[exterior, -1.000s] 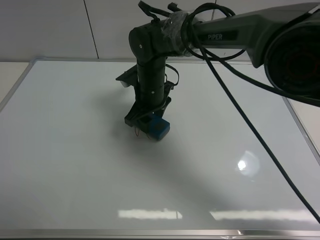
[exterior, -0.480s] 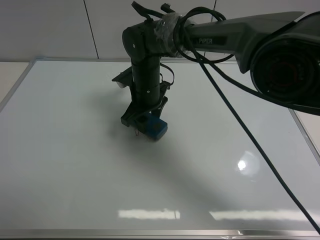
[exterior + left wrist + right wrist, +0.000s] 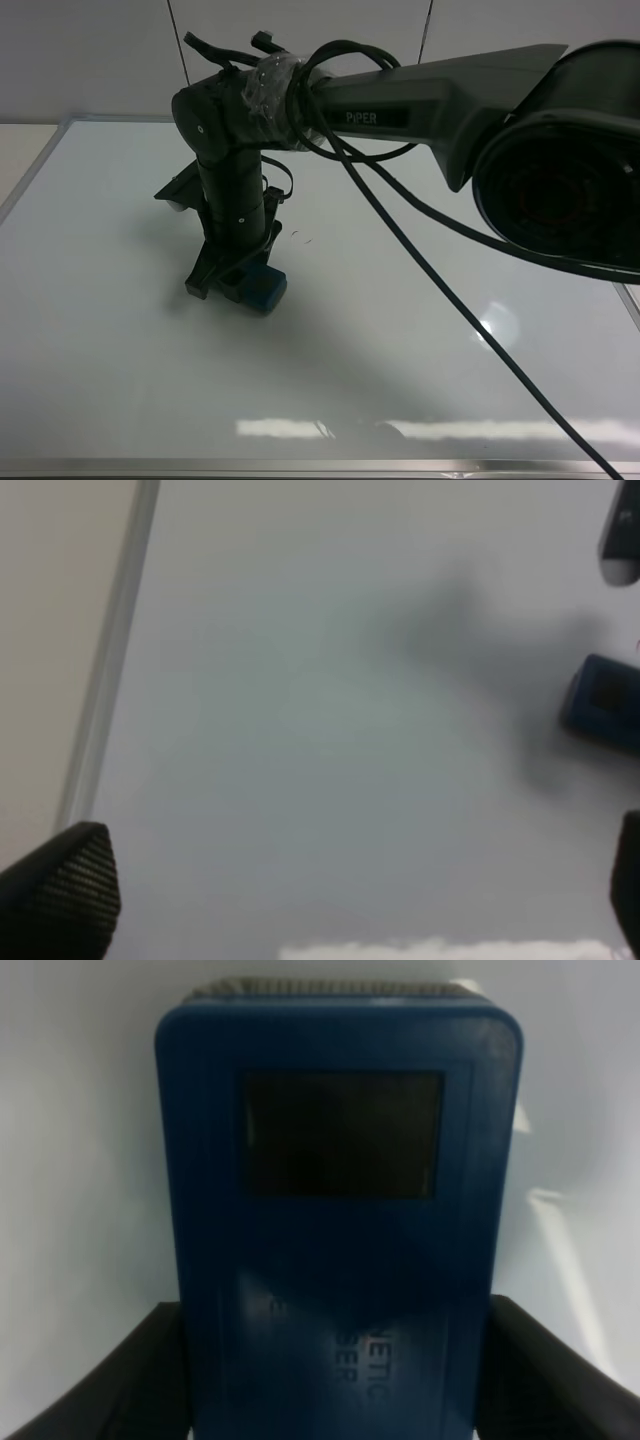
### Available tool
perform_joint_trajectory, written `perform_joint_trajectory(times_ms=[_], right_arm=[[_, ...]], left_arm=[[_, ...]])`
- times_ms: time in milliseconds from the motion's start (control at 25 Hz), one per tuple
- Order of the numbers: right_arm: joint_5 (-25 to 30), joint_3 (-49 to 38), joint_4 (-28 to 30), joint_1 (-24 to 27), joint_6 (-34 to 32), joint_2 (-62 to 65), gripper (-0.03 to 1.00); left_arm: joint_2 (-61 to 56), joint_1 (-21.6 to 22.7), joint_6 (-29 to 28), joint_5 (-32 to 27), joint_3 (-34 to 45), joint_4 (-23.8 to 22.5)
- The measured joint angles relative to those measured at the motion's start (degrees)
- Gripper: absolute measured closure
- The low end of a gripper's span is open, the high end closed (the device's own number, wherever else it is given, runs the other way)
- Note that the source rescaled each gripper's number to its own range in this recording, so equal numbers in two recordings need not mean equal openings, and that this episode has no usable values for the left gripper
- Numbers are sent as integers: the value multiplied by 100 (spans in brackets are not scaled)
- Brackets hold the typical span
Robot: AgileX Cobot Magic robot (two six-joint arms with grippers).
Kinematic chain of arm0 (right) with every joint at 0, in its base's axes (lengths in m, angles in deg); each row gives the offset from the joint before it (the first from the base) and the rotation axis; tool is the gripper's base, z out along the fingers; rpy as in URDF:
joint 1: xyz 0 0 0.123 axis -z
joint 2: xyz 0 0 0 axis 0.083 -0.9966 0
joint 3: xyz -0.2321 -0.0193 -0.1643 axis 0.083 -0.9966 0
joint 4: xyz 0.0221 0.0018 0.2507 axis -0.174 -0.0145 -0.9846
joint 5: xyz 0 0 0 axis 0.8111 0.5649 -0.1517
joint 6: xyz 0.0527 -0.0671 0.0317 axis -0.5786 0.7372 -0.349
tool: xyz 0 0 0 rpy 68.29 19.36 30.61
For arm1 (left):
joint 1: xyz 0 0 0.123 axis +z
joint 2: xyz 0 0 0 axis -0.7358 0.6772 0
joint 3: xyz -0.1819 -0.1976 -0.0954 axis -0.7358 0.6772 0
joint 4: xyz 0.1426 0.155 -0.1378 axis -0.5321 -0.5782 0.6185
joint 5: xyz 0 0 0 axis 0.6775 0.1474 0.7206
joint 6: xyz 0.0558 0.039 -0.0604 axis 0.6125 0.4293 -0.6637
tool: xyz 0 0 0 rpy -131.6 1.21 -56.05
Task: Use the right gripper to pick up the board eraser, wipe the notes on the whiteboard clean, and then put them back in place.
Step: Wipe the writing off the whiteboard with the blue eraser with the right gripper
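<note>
My right gripper [image 3: 238, 282] is shut on the teal-blue board eraser [image 3: 266, 291] and presses it onto the whiteboard [image 3: 120, 340], left of the middle. In the right wrist view the eraser [image 3: 335, 1220] fills the picture between my two black fingers [image 3: 150, 1375]. Of the notes, only a couple of tiny faint marks [image 3: 302, 238] show, just right of the arm. No red scribble shows. My left gripper [image 3: 345, 900] is open and empty above the board. Its view shows the eraser [image 3: 602, 702] at the far side.
The board's silver frame [image 3: 30, 170] runs along the left and front edges, and shows in the left wrist view [image 3: 110, 670]. The thick black arm [image 3: 430, 95] and its cables [image 3: 450, 300] span the board's right half. A grey wall stands behind.
My right arm has swept the eraser leftward and toward the front across the board. The spot it covered before now shows only faint marks.
</note>
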Motion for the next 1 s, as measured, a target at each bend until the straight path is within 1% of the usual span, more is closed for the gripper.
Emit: perform_joint_trajectory(times_ms=[240,480,640,1000], right_arm=[[0,0,-82,-10,65,0,95],[-5,0,-259,279,65,0,95],[-18,19,-288,733,65,0,95],[-88,41,-204,1944,70,17,95]], left_arm=[[0,0,0,0,0,0],[0,0,0,0,0,0],[0,0,0,0,0,0],[0,0,0,0,0,0]])
